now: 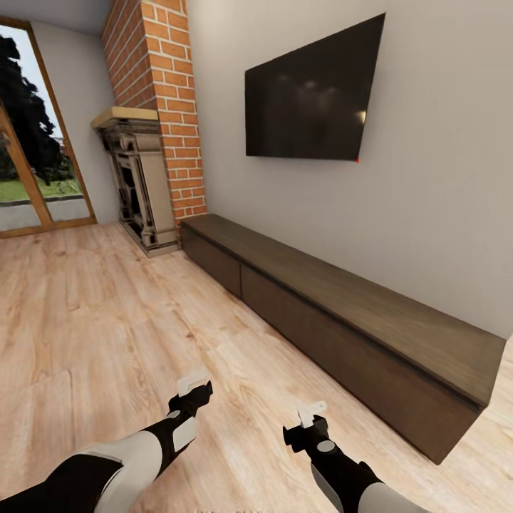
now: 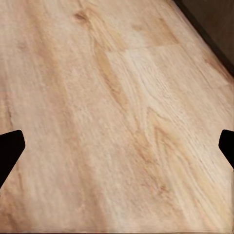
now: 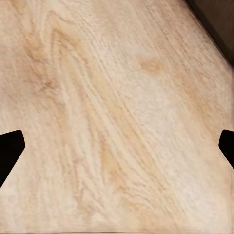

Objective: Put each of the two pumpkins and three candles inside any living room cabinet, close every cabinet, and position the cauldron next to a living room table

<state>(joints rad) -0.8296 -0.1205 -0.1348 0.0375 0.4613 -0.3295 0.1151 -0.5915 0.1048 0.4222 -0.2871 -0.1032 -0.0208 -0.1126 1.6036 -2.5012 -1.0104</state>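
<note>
cabinet (image 1: 342,313): 1, drawers closed | left gripper (image 1: 194,385) spread | right gripper (image 1: 312,413) spread

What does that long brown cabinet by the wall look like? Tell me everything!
The cabinet is a long, low box of dark brown wood with a visible grain. It stands on the floor against the wall, under the TV, with its far end beside the fireplace. Its flat top looks bare. The front is plain, without handles, and one thin seam splits it into panels. All of them look shut.
</note>
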